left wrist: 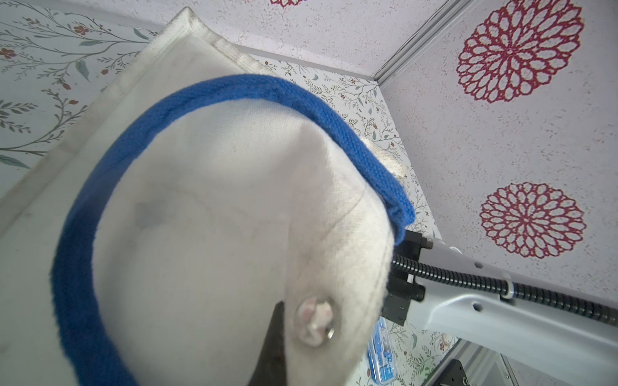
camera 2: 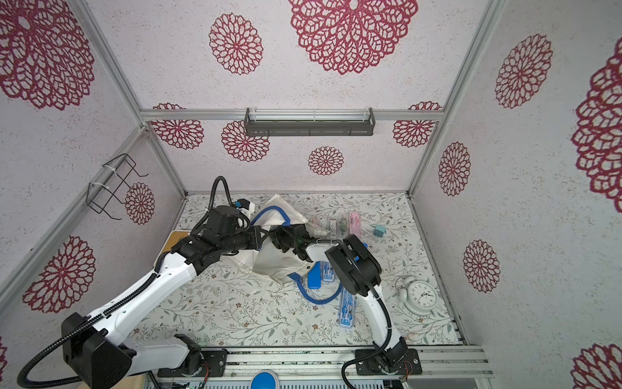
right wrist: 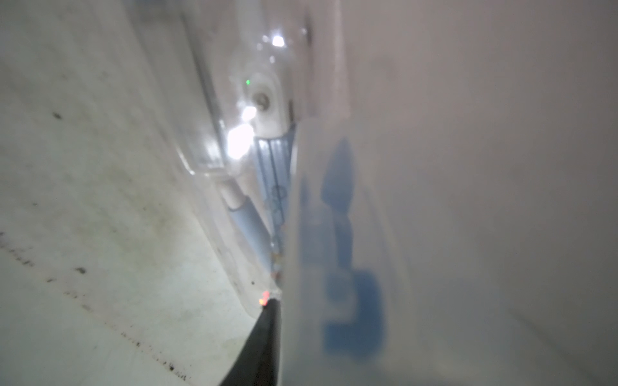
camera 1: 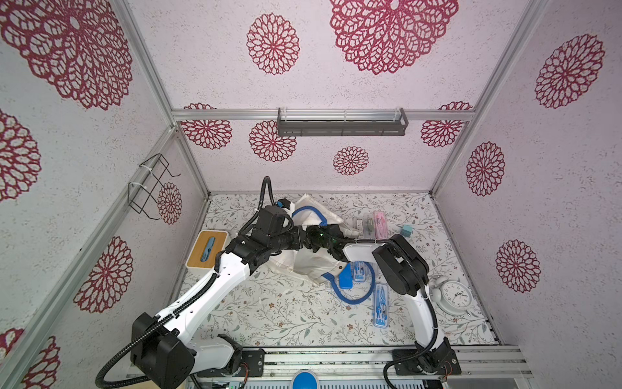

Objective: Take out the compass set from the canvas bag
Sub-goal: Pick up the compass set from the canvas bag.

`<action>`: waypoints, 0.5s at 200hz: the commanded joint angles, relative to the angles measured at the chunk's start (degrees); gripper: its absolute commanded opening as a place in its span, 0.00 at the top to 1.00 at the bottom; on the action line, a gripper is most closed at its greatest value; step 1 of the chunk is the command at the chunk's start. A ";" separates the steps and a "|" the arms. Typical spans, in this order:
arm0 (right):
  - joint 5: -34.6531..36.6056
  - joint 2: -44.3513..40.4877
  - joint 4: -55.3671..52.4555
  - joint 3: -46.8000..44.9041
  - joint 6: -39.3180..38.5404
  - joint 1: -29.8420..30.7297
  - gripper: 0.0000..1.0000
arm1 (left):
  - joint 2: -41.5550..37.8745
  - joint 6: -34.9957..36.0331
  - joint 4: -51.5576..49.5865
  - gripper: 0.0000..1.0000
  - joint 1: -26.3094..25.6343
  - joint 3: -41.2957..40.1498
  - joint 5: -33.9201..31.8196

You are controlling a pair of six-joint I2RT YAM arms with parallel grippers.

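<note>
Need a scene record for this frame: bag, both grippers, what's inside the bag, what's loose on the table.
bag: canvas bag bunched mid-table, one blue handle lying on the table
left gripper: left gripper shut on the bag's rim fabric, near the snap button
right gripper: right gripper reaching into the bag's mouth; grip not readable
inside bag: compass set in a clear case, next to the right finger
on table: blue compass case, pink case, alarm clock

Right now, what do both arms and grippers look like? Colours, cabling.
Left arm and right arm: white link shells, black joint housings, black corrugated cable conduit along each. Gripper fingers black, tapered.
</note>
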 commanded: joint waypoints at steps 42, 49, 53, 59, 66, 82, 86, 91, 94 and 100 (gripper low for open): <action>-1.31 -3.58 2.11 -1.22 0.23 -1.58 0.83 | -0.12 -0.26 -0.95 1.00 0.70 1.82 -3.65; -1.92 -4.39 2.56 -1.67 0.28 -1.41 0.83 | 0.41 -0.31 -1.53 1.00 1.26 2.26 -4.61; -2.25 -4.93 2.59 -1.82 0.27 -1.30 0.83 | 0.76 -0.26 -1.96 1.00 1.54 2.62 -5.30; -2.80 -5.76 2.71 -2.23 0.32 -1.07 0.83 | 1.28 -0.28 -2.63 1.00 2.00 3.22 -6.29; -3.48 -6.83 2.85 -2.59 0.20 -0.80 0.83 | 2.05 -0.22 -3.30 1.00 2.53 3.92 -7.19; -5.23 -9.26 3.00 -3.45 -0.11 -0.15 0.83 | 3.43 -0.36 -4.03 1.00 3.85 5.24 -8.83; -5.72 -9.83 3.11 -3.60 -0.22 -0.01 0.83 | 3.78 -0.43 -4.19 1.00 4.16 5.59 -9.14; -6.38 -10.45 3.20 -3.90 -0.25 0.11 0.83 | 4.24 -0.68 -4.46 1.00 4.61 6.03 -9.70; -6.81 -10.82 3.27 -3.98 -0.18 0.17 0.83 | 4.44 -0.74 -4.70 1.00 4.87 6.24 -9.94; -7.74 -11.42 3.65 -4.27 0.00 0.30 0.83 | 5.02 -0.95 -4.86 1.00 5.36 6.69 -10.26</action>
